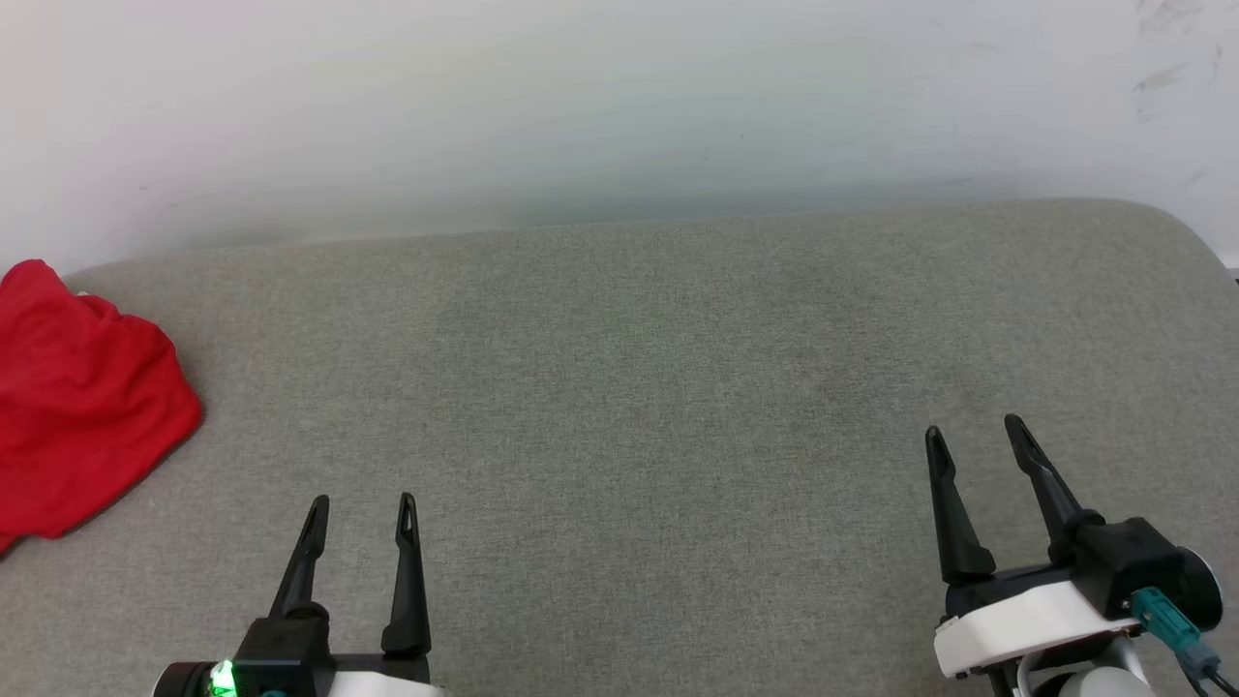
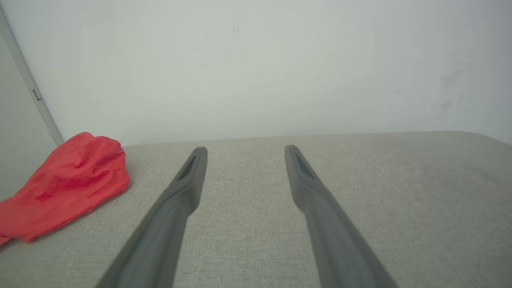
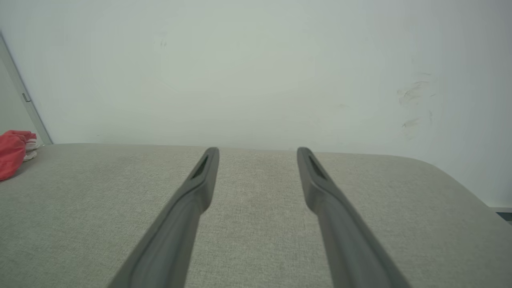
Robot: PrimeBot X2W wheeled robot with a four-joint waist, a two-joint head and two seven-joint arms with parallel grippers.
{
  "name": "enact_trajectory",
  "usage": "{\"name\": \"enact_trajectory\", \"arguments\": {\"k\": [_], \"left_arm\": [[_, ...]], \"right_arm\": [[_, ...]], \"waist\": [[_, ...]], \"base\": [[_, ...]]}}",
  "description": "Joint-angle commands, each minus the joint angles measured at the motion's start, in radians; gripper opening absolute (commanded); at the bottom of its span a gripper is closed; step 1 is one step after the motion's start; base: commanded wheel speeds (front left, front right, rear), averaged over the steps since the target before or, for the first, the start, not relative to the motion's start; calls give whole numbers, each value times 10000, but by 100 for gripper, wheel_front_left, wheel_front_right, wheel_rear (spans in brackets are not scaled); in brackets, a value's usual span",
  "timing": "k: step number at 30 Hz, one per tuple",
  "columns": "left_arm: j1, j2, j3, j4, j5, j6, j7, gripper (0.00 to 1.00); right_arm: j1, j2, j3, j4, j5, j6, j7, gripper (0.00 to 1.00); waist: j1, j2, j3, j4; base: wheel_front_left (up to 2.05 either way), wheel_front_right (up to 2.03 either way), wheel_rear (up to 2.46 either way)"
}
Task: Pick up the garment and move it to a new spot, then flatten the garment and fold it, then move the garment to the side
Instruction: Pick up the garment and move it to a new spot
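The garment lies crumpled in a red heap at the far left of the grey cushioned surface, partly cut off by the head view's edge. In the left wrist view the garment sits left of my fingers, and the right wrist view catches the garment at its left edge with a bit of white showing. My left gripper stands open near the front edge, right of the heap and apart from it. My right gripper is open at the lower right, nothing between its fingers.
A pale wall rises directly behind the surface. The surface's right end curves away at a rounded corner. In the left wrist view a door or wall edge stands behind the heap.
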Motion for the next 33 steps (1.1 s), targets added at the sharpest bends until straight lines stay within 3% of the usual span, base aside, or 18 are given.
{"name": "enact_trajectory", "arguments": {"k": [1, 12, 33], "left_arm": [[117, -21, -10, -64, 230, -58, -76, 100], [-42, -77, 147, 34, 322, -181, -82, 100], [612, -95, 917, -100, 548, -345, -82, 100]], "right_arm": [[-102, 5, 56, 17, -188, -3, -83, 100], [-20, 7, 407, -60, 119, -3, -92, 100], [424, 6, 1473, 7, 718, -4, -92, 100]], "waist": [[0, 0, 11, 5], [0, 0, 108, 680], [0, 0, -363, 4220]], "base": [[0, 0, 0], [0, 0, 0], [0, 0, 0]]}}
